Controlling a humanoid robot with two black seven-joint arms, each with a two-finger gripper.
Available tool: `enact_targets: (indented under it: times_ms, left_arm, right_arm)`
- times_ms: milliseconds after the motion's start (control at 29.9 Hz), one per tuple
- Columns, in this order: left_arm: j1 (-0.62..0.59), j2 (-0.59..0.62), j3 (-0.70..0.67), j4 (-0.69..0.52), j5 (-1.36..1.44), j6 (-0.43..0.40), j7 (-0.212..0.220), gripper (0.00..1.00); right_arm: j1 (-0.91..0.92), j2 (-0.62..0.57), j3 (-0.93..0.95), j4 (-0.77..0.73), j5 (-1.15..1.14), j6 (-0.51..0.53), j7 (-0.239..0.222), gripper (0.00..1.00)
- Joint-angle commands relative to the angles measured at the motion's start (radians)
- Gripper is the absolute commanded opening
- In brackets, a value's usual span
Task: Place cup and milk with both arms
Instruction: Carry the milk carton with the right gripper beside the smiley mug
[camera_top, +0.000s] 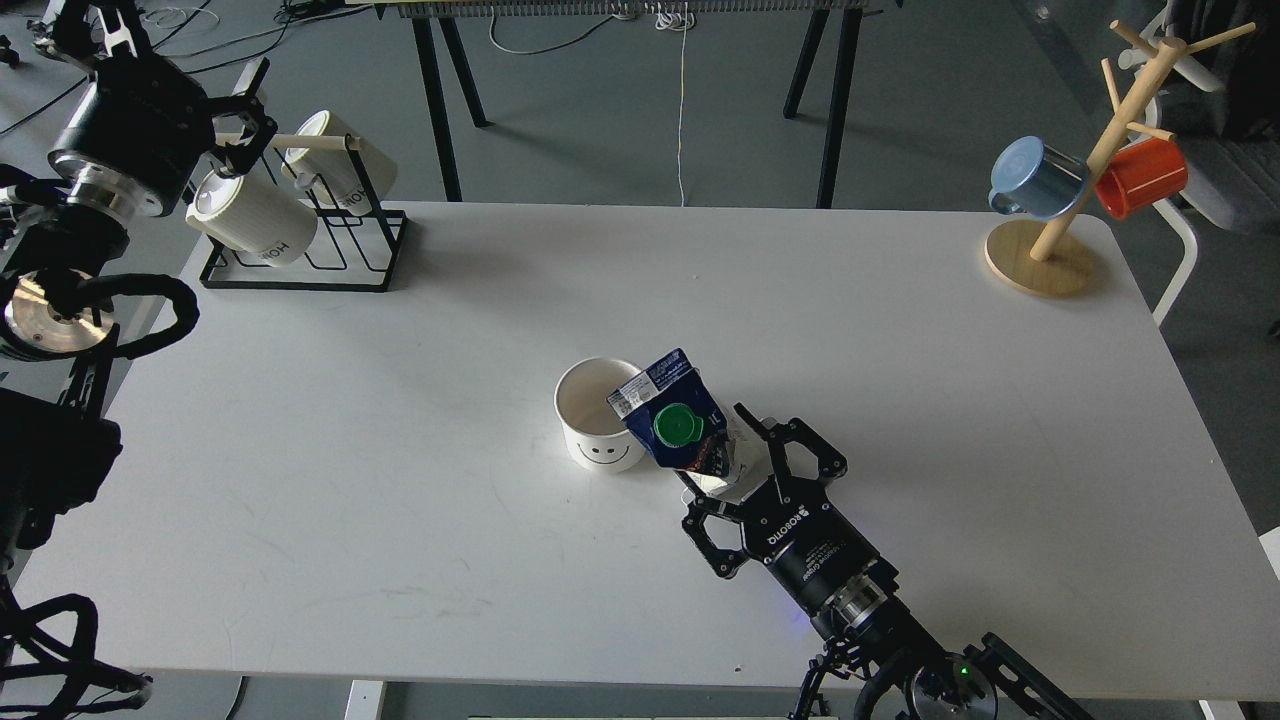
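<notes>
The cup (598, 428) stands upright near the middle of the white counter (400, 480), its smiley face turned toward the near edge and its mouth open upward. Just at its 3 o'clock side is the milk (675, 425), leaning toward the cup so that its gabled top and green cap overlap the cup's rim in this view; whether the two touch cannot be told.

The right claw (745, 470) comes in from 5 o'clock and has its fingers spread around the lower part of the milk, one finger on the far right side and one on the near left; it is not pinching the carton.

The left claw (240, 125) is well apart at 10 o'clock, up by the black wire rack (330, 255) that carries two white mugs (255, 215). Its fingers sit close about the wooden bar there, but they are spread open, not pressed together.

At 2 o'clock a wooden mug tree (1060, 240) holds a blue mug (1035, 178) and an orange mug (1140, 178).
</notes>
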Motion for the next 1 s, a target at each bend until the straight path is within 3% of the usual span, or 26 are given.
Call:
enact_targets:
  times_ms: [0, 968]
  left_arm:
    - [0.001, 0.000, 0.000, 0.000, 0.000, 0.000, 0.000, 1.00]
    - [-0.002, 0.001, 0.000, 0.000, 0.000, 0.000, 0.002, 1.00]
  right_arm:
    - [-0.001, 0.000, 0.013, 0.007, 0.005, 0.000, 0.001, 0.97]
    - [-0.025, 0.000, 0.111, 0.045, 0.029, 0.000, -0.003, 0.98]
